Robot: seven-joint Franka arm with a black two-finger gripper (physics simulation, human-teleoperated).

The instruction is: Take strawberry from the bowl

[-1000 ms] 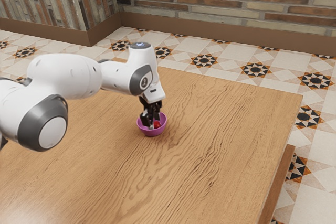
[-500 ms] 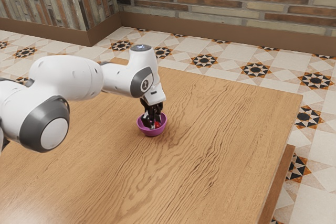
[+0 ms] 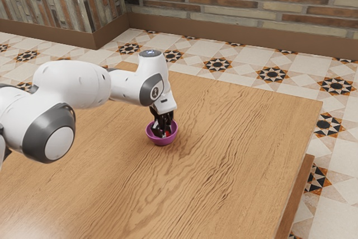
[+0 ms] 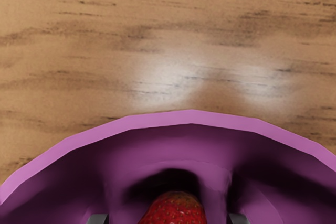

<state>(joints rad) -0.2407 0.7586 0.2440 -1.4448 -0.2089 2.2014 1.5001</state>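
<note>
My gripper [image 3: 163, 132] points down into the purple bowl [image 3: 161, 142], its fingertips inside the rim. A bit of the red strawberry [image 3: 168, 134] shows beside the fingers, partly hidden by them. In the wrist view, the tips of the open gripper [image 4: 168, 219] appear at the lower edge, one on each side of the strawberry [image 4: 175, 211], with a gap on both sides. The berry lies inside the bowl [image 4: 191, 118], and its lower part is cut off by the edge of that view.
The bowl stands on a wooden table [image 3: 224, 155], whose edge [image 3: 302, 163] runs down the exterior view's right. Tiled floor [image 3: 272, 74] and a brick wall [image 3: 240, 4] lie beyond.
My hand has sunk lower into the bowl and shifted slightly toward the exterior view's right. The fingers cover more of the strawberry there; the bowl has stayed put.
</note>
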